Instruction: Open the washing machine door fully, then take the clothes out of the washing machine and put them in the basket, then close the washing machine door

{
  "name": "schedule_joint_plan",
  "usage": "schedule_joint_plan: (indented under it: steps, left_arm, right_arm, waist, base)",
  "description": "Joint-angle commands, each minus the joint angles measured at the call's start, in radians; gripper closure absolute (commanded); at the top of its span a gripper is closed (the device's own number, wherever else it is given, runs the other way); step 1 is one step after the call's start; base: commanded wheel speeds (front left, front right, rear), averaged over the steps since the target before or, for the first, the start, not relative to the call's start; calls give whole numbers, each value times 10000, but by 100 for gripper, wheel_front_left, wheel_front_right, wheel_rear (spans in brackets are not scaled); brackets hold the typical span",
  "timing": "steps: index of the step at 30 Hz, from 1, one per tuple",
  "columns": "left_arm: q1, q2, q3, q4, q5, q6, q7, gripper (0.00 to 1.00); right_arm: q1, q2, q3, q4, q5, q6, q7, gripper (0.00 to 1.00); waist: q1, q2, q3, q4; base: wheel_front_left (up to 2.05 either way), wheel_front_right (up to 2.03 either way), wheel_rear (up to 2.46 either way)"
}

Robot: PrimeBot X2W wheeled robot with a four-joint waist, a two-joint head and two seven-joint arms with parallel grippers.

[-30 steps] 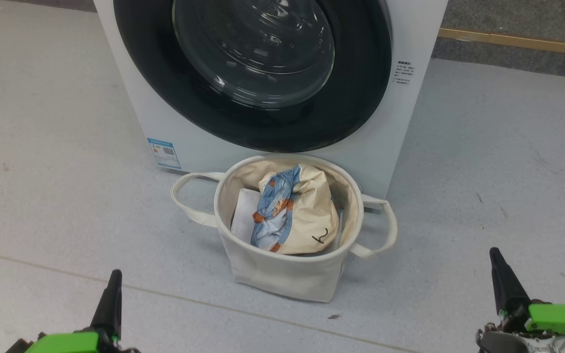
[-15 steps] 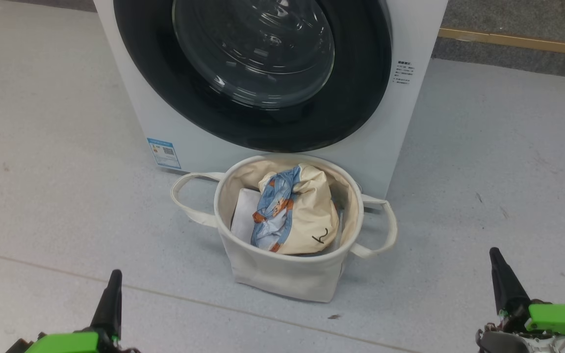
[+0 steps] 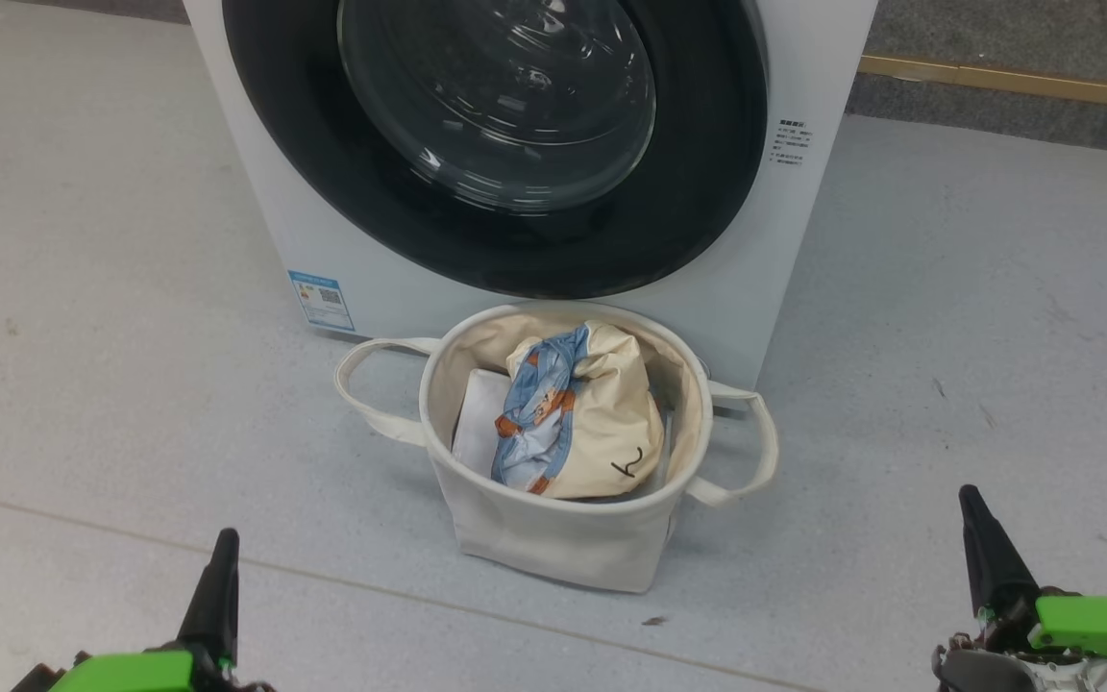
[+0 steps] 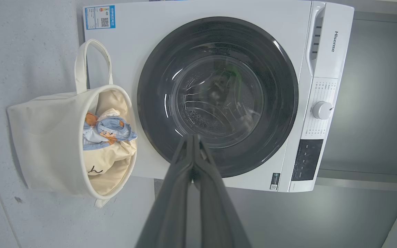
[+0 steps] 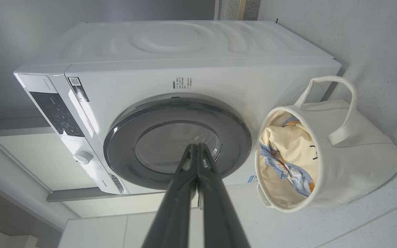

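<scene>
The white washing machine (image 3: 803, 240) stands ahead with its round black-rimmed door (image 3: 707, 173) lying flush against the front, also seen as the door (image 4: 281, 103) and the door (image 5: 233, 134) in the wrist views. On the floor in front of it sits the off-white basket (image 3: 553, 548). Inside lie the clothes (image 3: 582, 423): a cream garment and a light blue printed one. My left gripper (image 3: 223, 538) is shut at the lower left and my right gripper (image 3: 969, 495) is shut at the lower right. Both are empty and well back from the basket.
A flat white folded sheet (image 3: 481, 408) lies in the basket beside the clothes. Grey floor (image 3: 83, 336) spreads on both sides of the machine. A wooden strip (image 3: 1015, 82) runs along the far right. The control panel with a knob (image 4: 322, 110) sits at the machine's top.
</scene>
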Motion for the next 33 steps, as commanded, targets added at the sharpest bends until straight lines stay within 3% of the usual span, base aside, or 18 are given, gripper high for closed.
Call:
schedule_joint_plan:
  steps: [1, 33]
  left_arm:
    - [-434, 52, 338, -267, -31, -71, 80, 100]
    - [-433, 52, 338, -267, -31, -71, 79, 100]
  right_arm:
    - [-414, -60, 189, -370, 55, 2, 75, 100]
    - [-414, -60, 189, -370, 55, 2, 74, 100]
  waist:
    - [0, -1, 0, 0]
    - [0, -1, 0, 0]
  base:
    - [0, 0, 0]
    - [0, 0, 0]
